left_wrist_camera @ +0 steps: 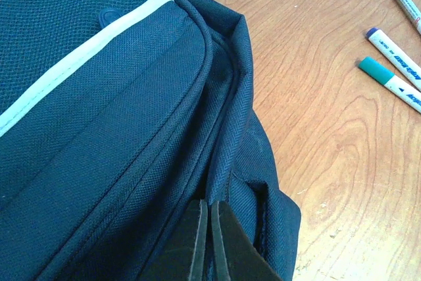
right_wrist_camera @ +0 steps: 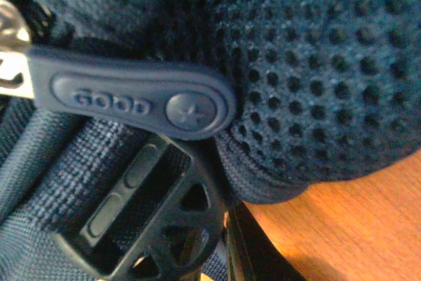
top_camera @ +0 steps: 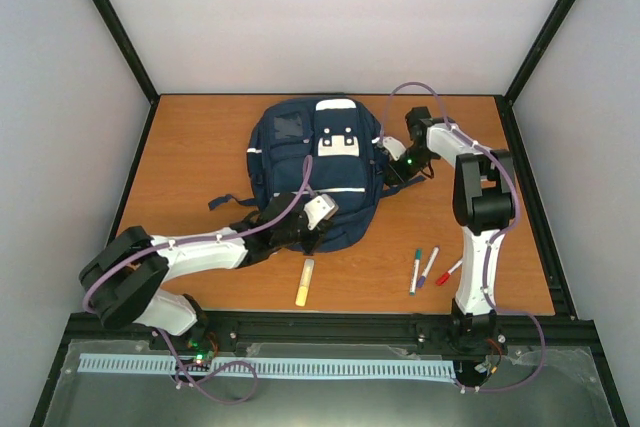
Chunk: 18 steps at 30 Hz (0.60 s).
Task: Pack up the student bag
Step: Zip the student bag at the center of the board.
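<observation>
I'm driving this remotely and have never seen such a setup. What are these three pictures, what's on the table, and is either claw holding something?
Two robot arms work at a wooden table. The overhead picture shows both; the other two come from cameras on each wrist. A blue backpack lies in the middle, with a yellow highlighter and three markers nearby. The left claw is shut against the backpack's edge; the right claw sits by a zipper pull, its grip unclear.

A yellow highlighter (top_camera: 304, 282) lies on the wooden worktop (top_camera: 190, 147) towards its near edge. Right of it, 3 pens lie close together: a green-capped marker (top_camera: 414, 269), a purple-capped marker (top_camera: 428, 267) and a red-capped marker (top_camera: 448, 273).
</observation>
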Each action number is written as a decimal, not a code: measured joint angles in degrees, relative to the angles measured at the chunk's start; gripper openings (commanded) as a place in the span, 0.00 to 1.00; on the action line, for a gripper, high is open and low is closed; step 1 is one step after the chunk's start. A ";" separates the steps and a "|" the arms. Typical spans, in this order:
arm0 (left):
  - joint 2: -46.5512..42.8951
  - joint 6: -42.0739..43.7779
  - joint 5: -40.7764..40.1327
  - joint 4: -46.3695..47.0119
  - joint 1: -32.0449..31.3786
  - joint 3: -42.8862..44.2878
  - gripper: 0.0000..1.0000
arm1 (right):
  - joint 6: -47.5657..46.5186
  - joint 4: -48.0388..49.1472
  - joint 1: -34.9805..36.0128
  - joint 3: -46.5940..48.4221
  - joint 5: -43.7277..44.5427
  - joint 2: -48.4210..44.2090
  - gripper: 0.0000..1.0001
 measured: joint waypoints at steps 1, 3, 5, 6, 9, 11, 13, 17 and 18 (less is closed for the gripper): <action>0.11 -0.09 0.00 -0.09 0.00 0.09 0.02 | 0.20 0.26 -0.02 -0.09 0.00 -0.13 0.19; 0.33 -0.24 -0.02 -0.42 0.00 0.46 0.02 | 0.59 0.96 -0.15 -0.76 0.00 -0.68 0.28; 0.52 -0.55 0.00 -1.05 0.00 0.94 0.08 | 0.76 1.60 -0.28 -1.88 0.00 -1.77 0.41; 0.63 -0.96 0.22 -1.70 0.00 1.38 0.15 | 0.59 2.05 -0.31 -2.86 0.04 -2.73 0.53; 0.66 -2.91 1.14 -3.06 0.00 3.02 0.32 | 1.11 2.75 -0.33 -6.03 -0.20 -6.49 0.75; 0.66 -4.63 1.84 -3.43 0.02 4.57 0.41 | 1.09 2.99 -0.35 -8.52 -0.74 -10.16 0.98; 0.50 -6.51 2.25 -3.78 0.02 6.36 0.52 | 1.79 2.67 -0.37 -9.88 -1.73 -13.44 1.00; -1.36 -8.81 2.27 -5.99 0.02 8.46 0.99 | 2.12 2.89 -0.37 -11.50 -4.04 -21.59 1.00; -2.05 -9.18 2.12 -6.95 0.02 8.98 1.00 | 2.21 2.89 -0.37 -11.76 -4.24 -23.26 1.00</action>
